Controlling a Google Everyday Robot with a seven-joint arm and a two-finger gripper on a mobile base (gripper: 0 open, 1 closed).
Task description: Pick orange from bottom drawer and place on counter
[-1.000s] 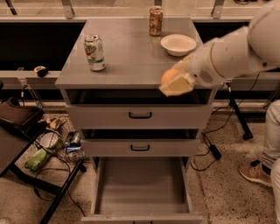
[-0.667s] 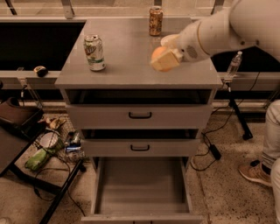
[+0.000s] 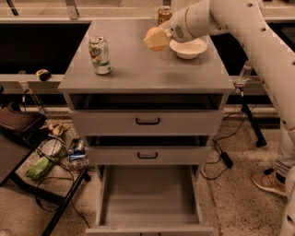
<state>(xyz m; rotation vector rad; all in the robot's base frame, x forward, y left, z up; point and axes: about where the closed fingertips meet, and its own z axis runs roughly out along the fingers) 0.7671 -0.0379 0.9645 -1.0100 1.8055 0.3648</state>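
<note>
The orange (image 3: 150,32) now sits farther back and more to the left than a moment ago, when it hung above the right middle of the counter (image 3: 138,73); a second ago it was at the counter's front right edge. It is a round ball, so no long axis or heading can be told. It is clamped in the gripper (image 3: 155,38), whose tan fingers (image 3: 158,40) close around it and hide its middle, leaving the upper left curve and the bottom edge showing. The gripper is held above the rear of the counter, just left of a white bowl (image 3: 189,49) and in front of a tan-and-orange can (image 3: 164,13). A green-and-white can (image 3: 100,55) stands well to the left. Below, the bottom drawer (image 3: 147,196) is pulled open.
</note>
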